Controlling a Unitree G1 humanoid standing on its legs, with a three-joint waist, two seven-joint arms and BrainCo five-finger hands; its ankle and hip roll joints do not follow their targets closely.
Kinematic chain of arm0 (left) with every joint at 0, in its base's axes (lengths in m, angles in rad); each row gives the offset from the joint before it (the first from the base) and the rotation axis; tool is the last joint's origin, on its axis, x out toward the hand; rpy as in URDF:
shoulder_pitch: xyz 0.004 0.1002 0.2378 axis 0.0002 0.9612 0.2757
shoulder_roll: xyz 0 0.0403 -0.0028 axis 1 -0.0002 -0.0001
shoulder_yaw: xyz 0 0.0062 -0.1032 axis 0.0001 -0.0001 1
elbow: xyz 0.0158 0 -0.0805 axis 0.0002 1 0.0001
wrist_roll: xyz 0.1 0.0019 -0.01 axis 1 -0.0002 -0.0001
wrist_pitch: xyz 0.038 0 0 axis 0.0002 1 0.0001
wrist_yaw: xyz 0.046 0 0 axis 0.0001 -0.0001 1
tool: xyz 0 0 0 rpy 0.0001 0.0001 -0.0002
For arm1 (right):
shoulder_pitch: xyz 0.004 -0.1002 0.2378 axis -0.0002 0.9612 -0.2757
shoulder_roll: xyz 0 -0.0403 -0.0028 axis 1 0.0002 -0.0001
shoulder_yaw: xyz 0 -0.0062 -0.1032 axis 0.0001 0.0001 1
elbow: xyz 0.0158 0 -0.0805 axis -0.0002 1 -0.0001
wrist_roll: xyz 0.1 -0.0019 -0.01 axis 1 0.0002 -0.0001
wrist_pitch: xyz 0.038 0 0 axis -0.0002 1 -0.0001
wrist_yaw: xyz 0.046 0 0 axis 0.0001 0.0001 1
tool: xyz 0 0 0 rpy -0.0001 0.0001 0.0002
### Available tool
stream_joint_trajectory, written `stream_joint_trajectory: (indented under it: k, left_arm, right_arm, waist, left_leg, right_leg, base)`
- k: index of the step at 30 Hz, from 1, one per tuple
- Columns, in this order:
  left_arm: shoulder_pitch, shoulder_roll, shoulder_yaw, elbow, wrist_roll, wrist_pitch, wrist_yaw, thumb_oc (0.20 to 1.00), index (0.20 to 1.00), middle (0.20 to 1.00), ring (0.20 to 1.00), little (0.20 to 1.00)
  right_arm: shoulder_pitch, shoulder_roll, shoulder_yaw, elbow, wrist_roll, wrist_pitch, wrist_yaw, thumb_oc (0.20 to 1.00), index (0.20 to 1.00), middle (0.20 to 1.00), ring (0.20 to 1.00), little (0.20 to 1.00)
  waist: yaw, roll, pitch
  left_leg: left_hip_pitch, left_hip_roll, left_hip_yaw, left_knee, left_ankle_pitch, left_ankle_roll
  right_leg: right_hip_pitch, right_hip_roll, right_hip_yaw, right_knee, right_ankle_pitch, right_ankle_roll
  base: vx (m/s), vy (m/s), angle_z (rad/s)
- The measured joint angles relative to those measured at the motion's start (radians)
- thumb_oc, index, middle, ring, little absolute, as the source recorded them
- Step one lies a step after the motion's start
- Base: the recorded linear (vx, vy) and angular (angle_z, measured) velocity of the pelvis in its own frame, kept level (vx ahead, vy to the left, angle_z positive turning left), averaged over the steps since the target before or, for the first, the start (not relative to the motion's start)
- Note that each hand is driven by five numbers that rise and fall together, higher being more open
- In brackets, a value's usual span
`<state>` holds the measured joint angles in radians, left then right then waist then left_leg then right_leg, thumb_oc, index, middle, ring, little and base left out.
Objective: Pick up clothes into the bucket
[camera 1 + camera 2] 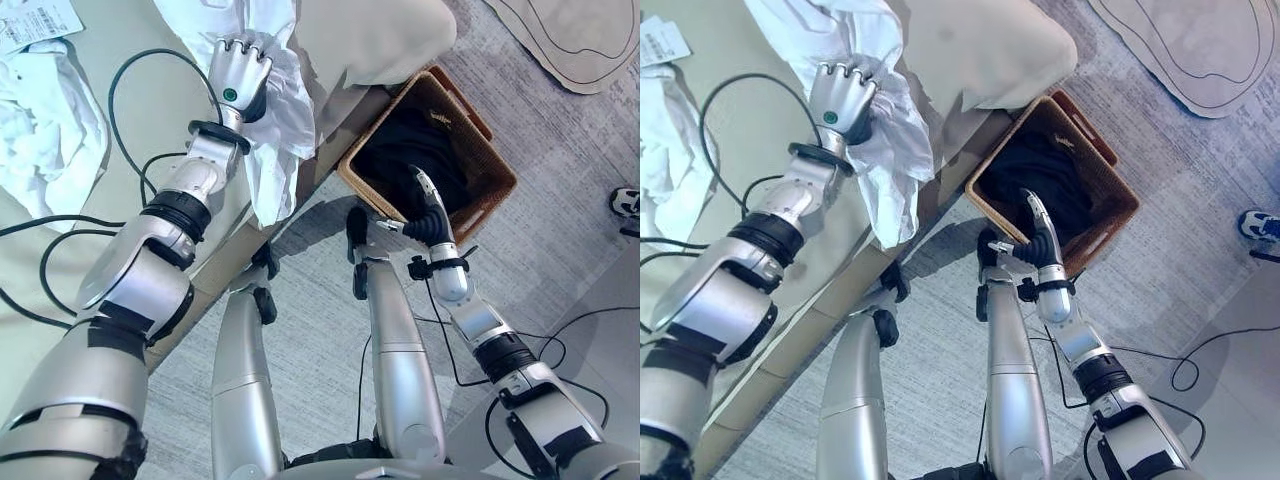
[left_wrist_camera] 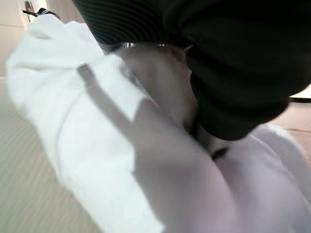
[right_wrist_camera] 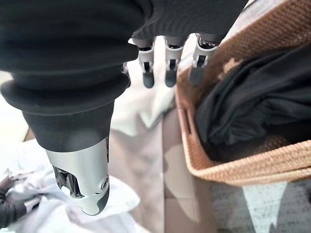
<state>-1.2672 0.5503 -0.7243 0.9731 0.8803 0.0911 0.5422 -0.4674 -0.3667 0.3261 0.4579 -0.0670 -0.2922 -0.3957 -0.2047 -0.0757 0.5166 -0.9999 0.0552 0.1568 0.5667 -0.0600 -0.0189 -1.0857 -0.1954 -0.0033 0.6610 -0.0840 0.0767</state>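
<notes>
The left robot hand (image 1: 240,72) curls its fingers into a white shirt (image 1: 275,150) draped over the bed (image 1: 130,150) edge beside the basket (image 1: 495,180), likely to drag it across. The right robot hand (image 1: 428,205) hovers over the basket with fingers straight, holding nothing; dark clothes (image 1: 415,150) lie inside.

Left arm stretched forward over the bed, left hand (image 1: 240,68) palm down on the white garment (image 1: 285,120), fingers (image 1: 243,43) curled into the cloth, apparently gripping it. Right arm bent, forearm raised; right hand (image 1: 428,205) hovers over the near rim of the woven basket (image 1: 492,190), fingers (image 3: 168,70) straight, relaxed, holding nothing.
</notes>
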Motion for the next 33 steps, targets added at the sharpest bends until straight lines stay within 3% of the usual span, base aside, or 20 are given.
stream_joint_trajectory:
  k: [8, 15, 16, 23, 25, 27, 33]
  left_arm:
    - [0.120, 0.015, 0.058, -0.074, -0.035, -0.039, -0.012, 0.200, 0.200, 0.200, 0.200, 0.200]
    - [0.446, 0.017, 0.242, -0.306, -0.080, -0.080, -0.018, 0.200, 0.200, 0.200, 0.200, 0.200]
    - [0.543, 0.017, 0.320, -0.412, -0.111, -0.097, -0.034, 0.200, 0.200, 0.200, 0.200, 0.200]
    - [0.815, 0.046, 0.443, -0.748, -0.229, -0.228, -0.092, 0.200, 0.200, 0.200, 0.200, 0.200]
    - [0.864, 0.038, 0.475, -0.824, -0.267, -0.259, -0.123, 0.200, 0.200, 0.200, 0.200, 0.200]
    - [0.899, 0.040, 0.471, -0.846, -0.287, -0.285, -0.137, 0.200, 0.200, 0.200, 0.200, 0.200]
    - [0.989, 0.092, 0.475, -0.976, -0.453, -0.362, -0.316, 0.200, 0.200, 0.200, 0.200, 0.200]
  right_arm:
    - [0.000, 0.004, -0.001, 0.006, 0.000, 0.000, -0.001, 1.000, 1.000, 1.000, 1.000, 1.000]
    - [0.006, 0.007, -0.020, 0.013, -0.002, 0.007, -0.006, 1.000, 1.000, 1.000, 1.000, 1.000]
    - [-0.005, 0.007, -0.043, 0.013, -0.006, 0.021, -0.006, 1.000, 1.000, 1.000, 1.000, 1.000]
    - [0.023, -0.025, -0.085, 0.009, -0.075, 0.051, -0.004, 1.000, 1.000, 1.000, 1.000, 1.000]
    - [0.017, -0.041, -0.069, 0.015, -0.096, 0.065, 0.021, 1.000, 1.000, 1.000, 1.000, 1.000]
    - [0.019, -0.042, -0.061, 0.016, -0.100, 0.064, 0.034, 1.000, 1.000, 1.000, 1.000, 1.000]
    - [0.005, -0.043, 0.006, -0.056, 0.057, 0.056, 0.242, 1.000, 1.000, 1.000, 1.000, 1.000]
  waist:
    - [0.008, 0.004, -0.001]
    - [0.063, 0.015, -0.003]
    - [0.073, 0.019, 0.000]
    - [0.141, 0.050, -0.041]
    - [0.161, 0.056, -0.042]
    - [0.167, 0.064, -0.090]
    - [0.171, 0.074, -0.159]
  left_leg:
    - [0.068, -0.007, 0.003, -0.039, 0.008, 0.001]
    - [0.235, -0.019, -0.003, -0.143, 0.029, -0.004]
    - [0.285, -0.025, -0.005, -0.180, 0.040, -0.001]
    - [0.505, -0.036, -0.052, -0.328, 0.085, -0.011]
    - [0.576, -0.033, -0.063, -0.369, 0.099, -0.015]
    - [0.593, -0.033, -0.081, -0.390, 0.100, -0.019]
    - [0.735, -0.023, -0.103, -0.476, 0.115, -0.020]
  right_leg:
    - [0.061, -0.005, -0.004, -0.022, 0.007, -0.001]
    - [0.216, -0.015, -0.025, -0.075, 0.002, -0.004]
    - [0.262, -0.019, -0.034, -0.094, 0.002, -0.004]
    - [0.494, -0.021, -0.097, -0.196, -0.007, 0.004]
    - [0.570, -0.018, -0.119, -0.227, -0.006, 0.004]
    - [0.597, -0.017, -0.137, -0.248, -0.011, 0.006]
    - [0.773, 0.007, -0.175, -0.372, 0.012, 0.014]
  base:
    - [-0.01, -0.002, 0.01]
    - [0.06, -0.013, 0.06]
    - [0.09, -0.013, 0.12]
    - [0.09, -0.036, 0.18]
    - [0.10, -0.046, 0.16]
    - [0.09, -0.031, 0.20]
    - [0.09, -0.014, 0.08]
